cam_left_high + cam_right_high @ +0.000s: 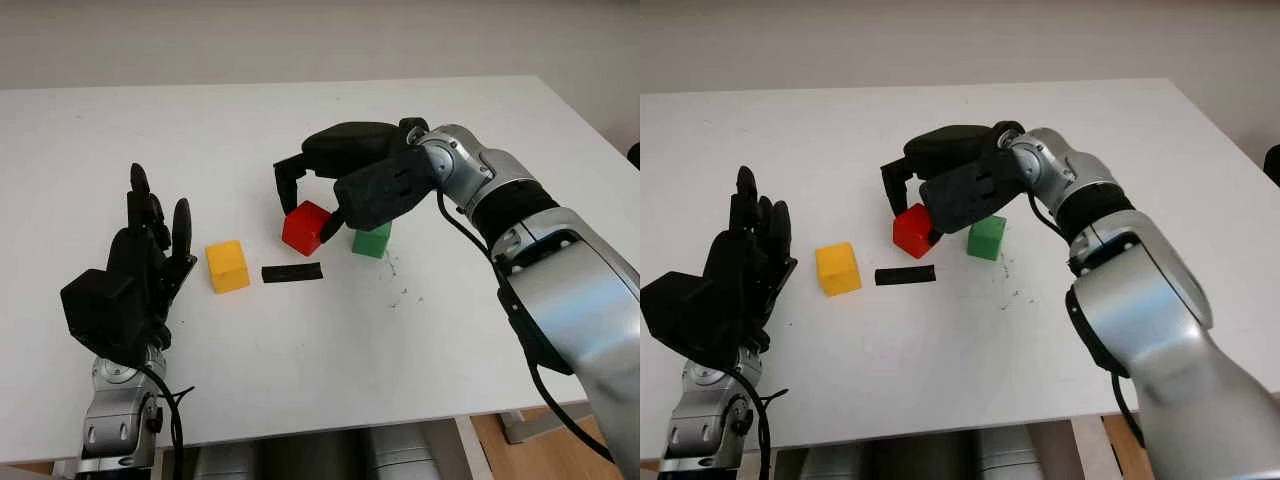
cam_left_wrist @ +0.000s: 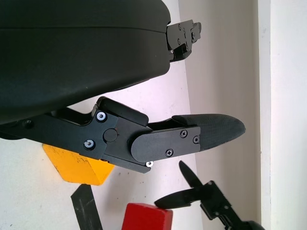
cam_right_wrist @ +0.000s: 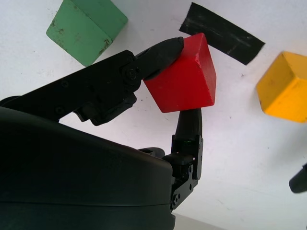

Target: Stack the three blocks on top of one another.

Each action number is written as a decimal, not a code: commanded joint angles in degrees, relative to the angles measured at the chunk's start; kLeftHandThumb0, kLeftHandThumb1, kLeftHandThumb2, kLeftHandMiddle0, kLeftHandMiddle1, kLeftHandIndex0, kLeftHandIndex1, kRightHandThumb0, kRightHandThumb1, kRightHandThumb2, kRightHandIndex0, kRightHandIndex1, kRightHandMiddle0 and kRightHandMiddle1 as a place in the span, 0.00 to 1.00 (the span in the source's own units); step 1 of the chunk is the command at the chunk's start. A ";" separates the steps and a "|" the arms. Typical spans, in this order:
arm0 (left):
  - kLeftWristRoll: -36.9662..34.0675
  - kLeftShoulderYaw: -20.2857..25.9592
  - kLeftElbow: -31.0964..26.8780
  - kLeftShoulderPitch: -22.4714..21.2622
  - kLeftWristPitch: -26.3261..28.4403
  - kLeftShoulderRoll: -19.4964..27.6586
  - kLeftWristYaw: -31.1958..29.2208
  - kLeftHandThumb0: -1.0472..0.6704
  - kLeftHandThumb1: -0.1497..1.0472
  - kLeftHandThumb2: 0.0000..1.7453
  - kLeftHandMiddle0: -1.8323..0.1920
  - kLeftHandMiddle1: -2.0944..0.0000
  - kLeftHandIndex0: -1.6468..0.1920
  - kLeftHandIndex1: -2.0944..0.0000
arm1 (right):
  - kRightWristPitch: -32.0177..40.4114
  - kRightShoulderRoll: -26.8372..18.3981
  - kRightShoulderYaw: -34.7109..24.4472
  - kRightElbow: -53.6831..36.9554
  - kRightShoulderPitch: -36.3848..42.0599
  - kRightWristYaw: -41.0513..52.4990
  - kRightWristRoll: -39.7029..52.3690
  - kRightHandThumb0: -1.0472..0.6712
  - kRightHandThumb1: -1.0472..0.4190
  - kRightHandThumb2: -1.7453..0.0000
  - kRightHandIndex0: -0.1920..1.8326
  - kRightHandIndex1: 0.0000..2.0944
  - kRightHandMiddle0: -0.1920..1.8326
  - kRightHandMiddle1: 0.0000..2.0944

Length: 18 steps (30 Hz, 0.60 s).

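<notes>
- 3 blocks on bench (image 1: 300, 350): yellow block (image 1: 227, 266) at 9 o'clock of red block (image 1: 306, 227); green block (image 1: 371, 239) at 3.
- R hand (image 1: 318, 205) clamped on red block.
- L hand (image 1: 135, 270) open, holds nothing, 9 o'clock of yellow.

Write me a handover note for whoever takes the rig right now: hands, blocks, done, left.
Right hand: over mid-table, fingers closed on the red block; one fingertip on its side facing the green block, another on the opposite side, seen in the right wrist view. I cannot tell if the block is lifted yet.
Left hand: open, held at the near left of the table, holding nothing.
Yellow block: on the table, left of the red one.
Green block: on the table, right of the red one.
Black tape strip: lies just in front of the red block.
Done: red block grasped. Nothing is stacked yet.
Left: build all three into one stack.
</notes>
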 commanded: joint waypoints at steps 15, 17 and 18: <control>-0.41 0.19 -0.30 -0.02 -0.92 0.09 -0.24 0.17 1.00 0.32 1.00 1.00 1.00 1.00 | -5.29 0.95 2.97 -1.76 1.99 -4.58 -2.79 0.37 0.08 0.97 0.25 0.03 0.28 0.74; -0.33 0.12 -0.31 -0.12 -0.83 0.03 -0.14 0.17 1.00 0.32 1.00 1.00 1.00 1.00 | -5.62 1.25 3.20 -1.58 2.11 -4.61 -2.89 0.38 0.08 0.97 0.24 0.02 0.27 0.74; -0.39 0.14 -0.38 -0.15 -0.67 -0.06 -0.07 0.17 1.00 0.33 1.00 1.00 1.00 1.00 | -5.66 1.42 3.33 -1.50 2.14 -4.77 -3.01 0.37 0.08 0.97 0.24 0.02 0.27 0.74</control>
